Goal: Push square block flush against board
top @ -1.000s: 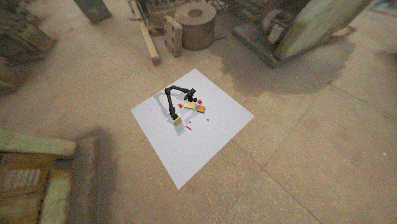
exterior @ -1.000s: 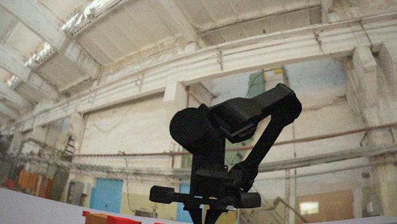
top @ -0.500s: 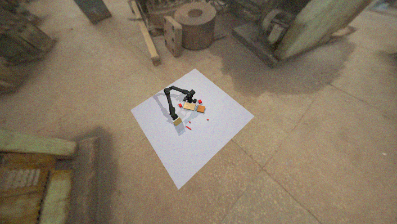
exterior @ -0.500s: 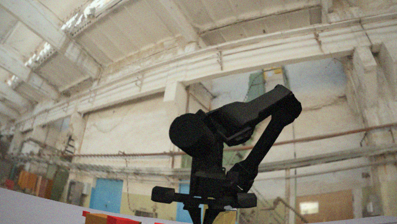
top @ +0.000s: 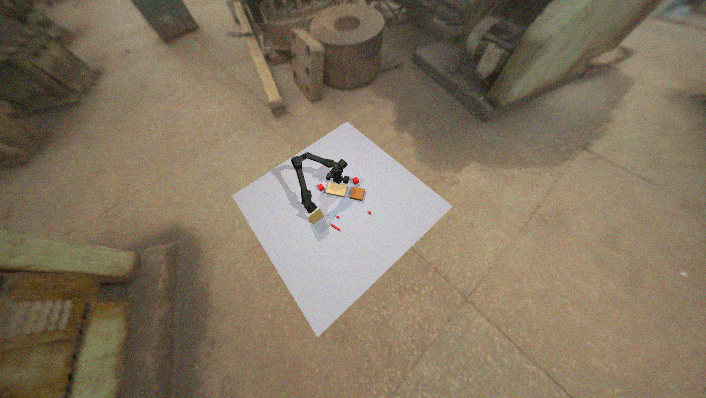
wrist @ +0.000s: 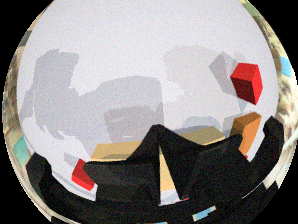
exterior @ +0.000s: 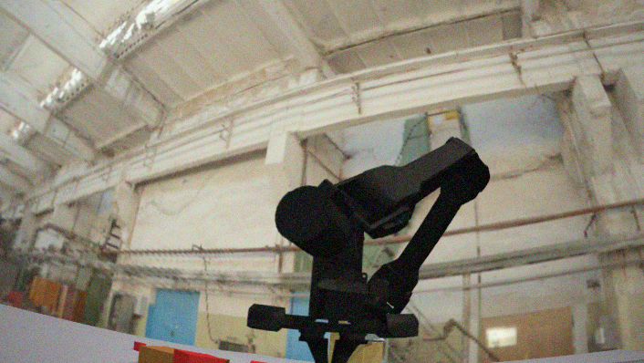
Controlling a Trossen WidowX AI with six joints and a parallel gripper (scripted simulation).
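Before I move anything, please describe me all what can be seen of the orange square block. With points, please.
The orange square block point(top: 357, 193) point(wrist: 247, 130) point(exterior: 156, 355) is a low, flat piece with plain faces, in one orange-brown colour; it could be wood, but I cannot be sure. It lies flat on the pale sheet, beside one end of the tan board, with a narrow gap between them. A red cube is near it, apart. Nothing is seen touching it except the sheet.

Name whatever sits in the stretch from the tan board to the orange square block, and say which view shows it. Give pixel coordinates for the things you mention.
Only a narrow bare gap parts the tan board point(top: 336, 189) from the orange square block point(top: 357, 193); the top view shows it.
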